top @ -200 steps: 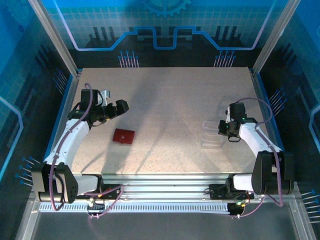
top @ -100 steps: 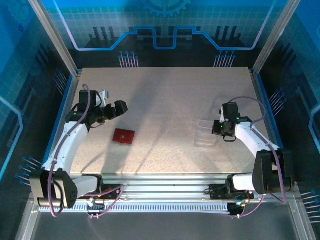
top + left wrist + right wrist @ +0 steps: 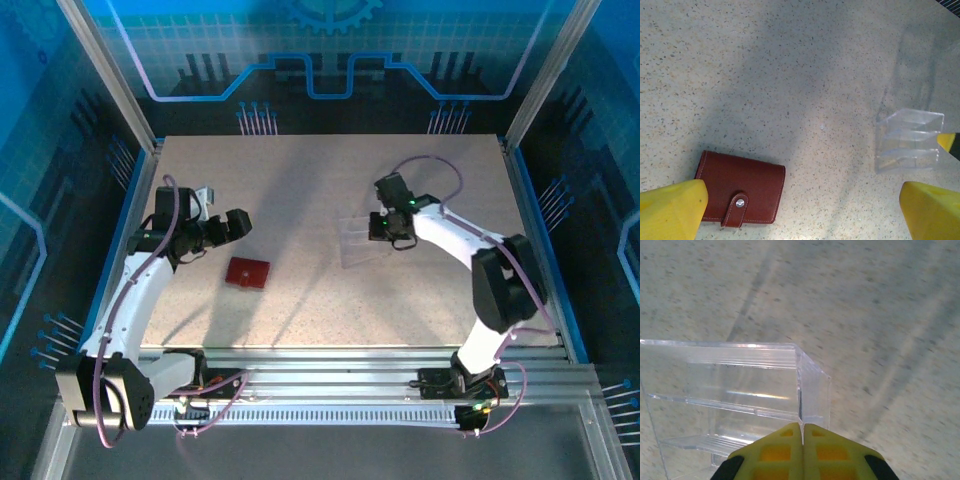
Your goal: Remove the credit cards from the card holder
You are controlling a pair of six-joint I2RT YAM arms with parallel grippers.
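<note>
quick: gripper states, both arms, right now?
left gripper: open, holding nothing, the closed card holder below it.
right gripper: shut on the wall of the clear container.

The small dark-red leather card holder (image 3: 248,272) lies on the speckled beige table (image 3: 320,170), left of centre; the clear plastic tiered box (image 3: 355,243) is well apart to its right, slightly farther back
</note>
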